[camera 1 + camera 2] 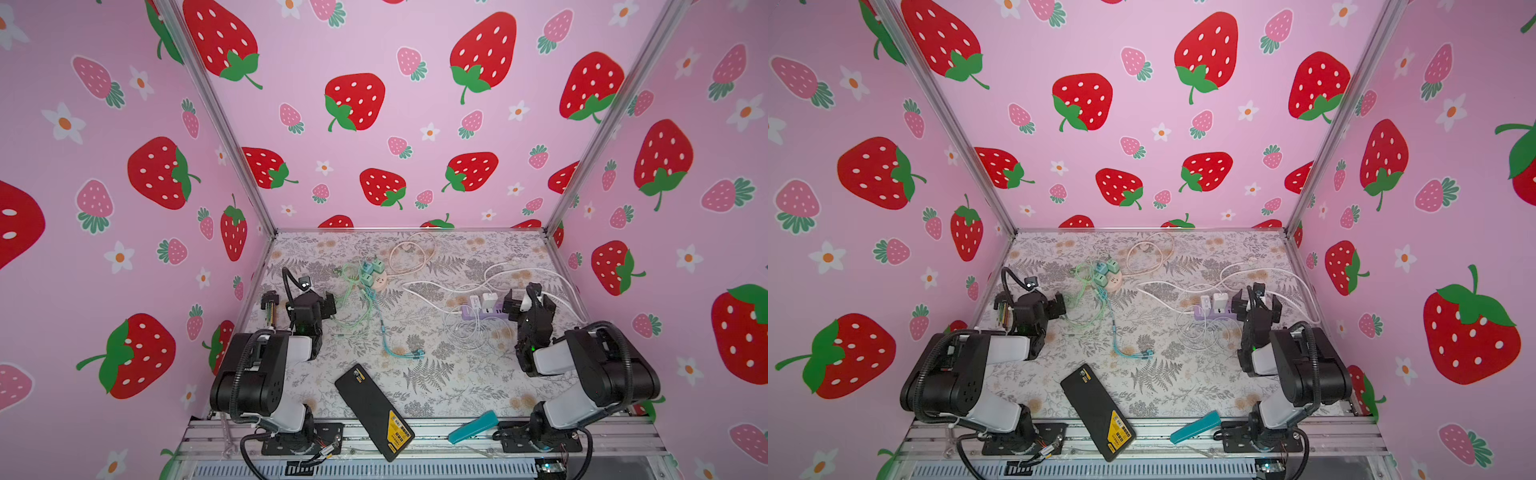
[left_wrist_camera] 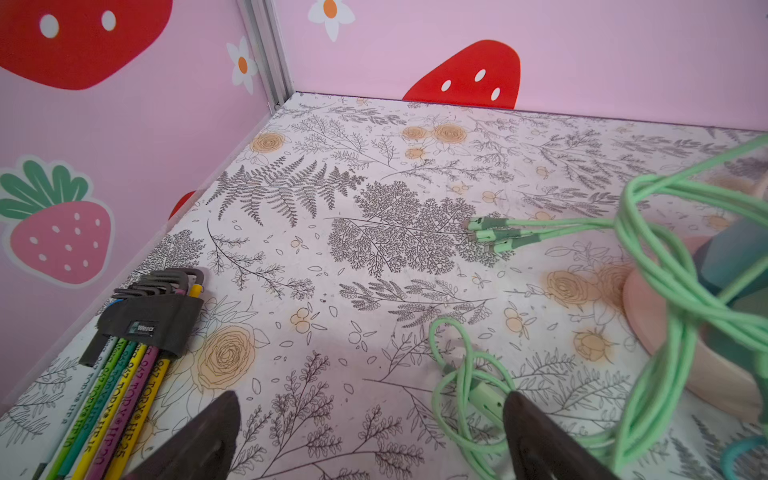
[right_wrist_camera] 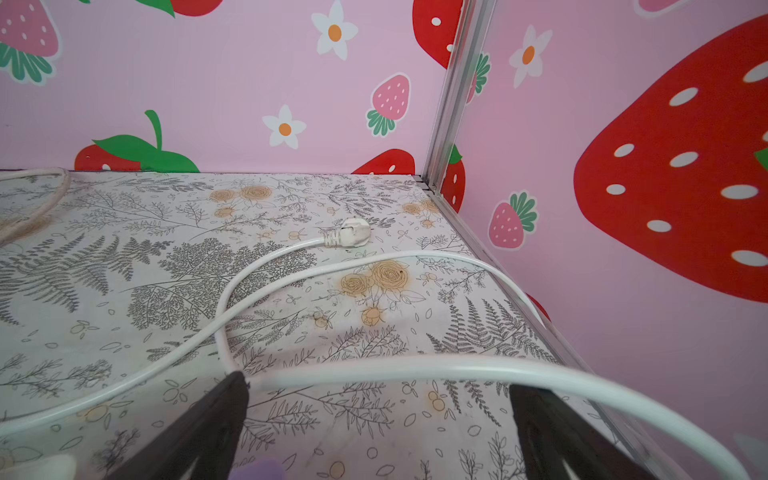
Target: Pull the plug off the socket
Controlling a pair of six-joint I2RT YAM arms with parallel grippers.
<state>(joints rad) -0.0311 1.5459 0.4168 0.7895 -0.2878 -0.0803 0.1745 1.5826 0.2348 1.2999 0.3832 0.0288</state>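
Where a blocky white plug (image 1: 489, 300) stands, lilac plastic socket strip (image 1: 490, 314)

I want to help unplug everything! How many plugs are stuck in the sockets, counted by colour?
Blue-green cube plugs in the round pink socket: 3
White block plugs in the long purple power strip: 2
Total: 5

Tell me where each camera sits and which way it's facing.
Both top views: high at the front, looking down at the table; left arm and right arm show.
Left wrist: behind the left pincer, facing the back-left corner.
Right wrist: behind the right pincer, facing the back-right corner.
Shared: green cable, in top and left wrist views.
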